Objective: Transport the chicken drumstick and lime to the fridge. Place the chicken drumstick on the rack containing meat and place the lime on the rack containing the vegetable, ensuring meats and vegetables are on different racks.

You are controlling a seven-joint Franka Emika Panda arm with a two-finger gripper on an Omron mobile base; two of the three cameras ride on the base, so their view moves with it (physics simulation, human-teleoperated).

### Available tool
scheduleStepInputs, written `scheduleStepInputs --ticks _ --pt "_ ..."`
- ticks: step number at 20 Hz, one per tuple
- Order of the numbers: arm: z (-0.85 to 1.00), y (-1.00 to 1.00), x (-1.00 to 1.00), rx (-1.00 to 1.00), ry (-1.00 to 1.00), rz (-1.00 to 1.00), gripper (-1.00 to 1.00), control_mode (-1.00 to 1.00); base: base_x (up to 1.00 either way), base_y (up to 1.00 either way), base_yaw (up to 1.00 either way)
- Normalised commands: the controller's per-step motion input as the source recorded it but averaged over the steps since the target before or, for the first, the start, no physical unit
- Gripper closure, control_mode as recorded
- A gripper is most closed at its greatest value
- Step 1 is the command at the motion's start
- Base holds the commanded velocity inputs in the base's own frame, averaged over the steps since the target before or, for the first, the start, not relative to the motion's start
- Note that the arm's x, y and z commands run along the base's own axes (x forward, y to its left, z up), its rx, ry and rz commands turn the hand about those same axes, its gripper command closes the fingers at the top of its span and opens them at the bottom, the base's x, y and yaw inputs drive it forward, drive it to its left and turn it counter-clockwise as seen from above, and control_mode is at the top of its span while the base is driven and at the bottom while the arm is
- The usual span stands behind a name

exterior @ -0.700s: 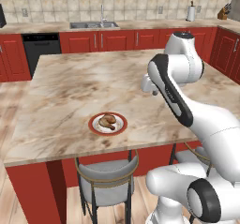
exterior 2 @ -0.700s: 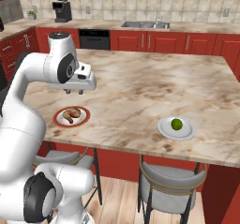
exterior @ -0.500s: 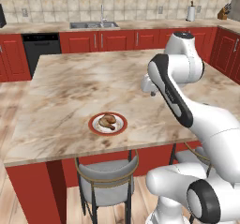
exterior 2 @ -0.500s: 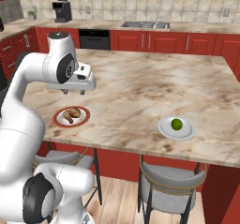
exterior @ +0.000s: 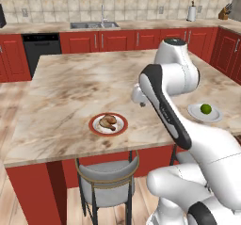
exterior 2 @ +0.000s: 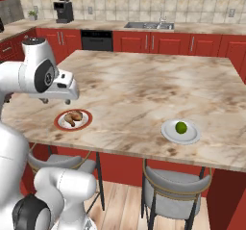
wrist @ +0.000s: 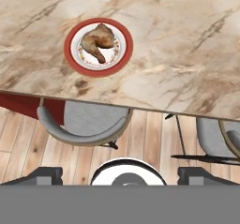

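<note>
Marble island (exterior: 70, 85); red cabinets (exterior: 117, 40); wood floor (wrist: 145, 138); grey stools (exterior 2: 175, 188)

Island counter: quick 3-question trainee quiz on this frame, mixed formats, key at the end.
1. True or false: the chicken drumstick lies on a red-rimmed plate.
2. The lime sits on: A) a white plate, B) the bare counter, C) a stool.
3. Fill in: the gripper hangs above the floor with its jaws ____.

Key: 1 true; 2 A; 3 open.
</note>
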Motion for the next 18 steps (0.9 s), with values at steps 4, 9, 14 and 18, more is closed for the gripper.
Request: scheduleStepInputs --ticks 4,9,14,18 --pt "-0.26 0.47 -0.34 -0.01 0.00 0.02 -1.00 -1.00 0.00 0.00 0.00" --pt "-0.32 0.15 -0.14 0.00 0.00 0.05 -1.00 -1.00 0.00 0.00 0.00" --pt "-0.28 0.02 0.00 0.00 0.00 0.07 -1.00 -1.00 0.00 0.00 0.00" --pt "-0.32 0.00 0.03 0.00 0.00 0.06 -1.00 -1.00 0.00 0.00 0.00"
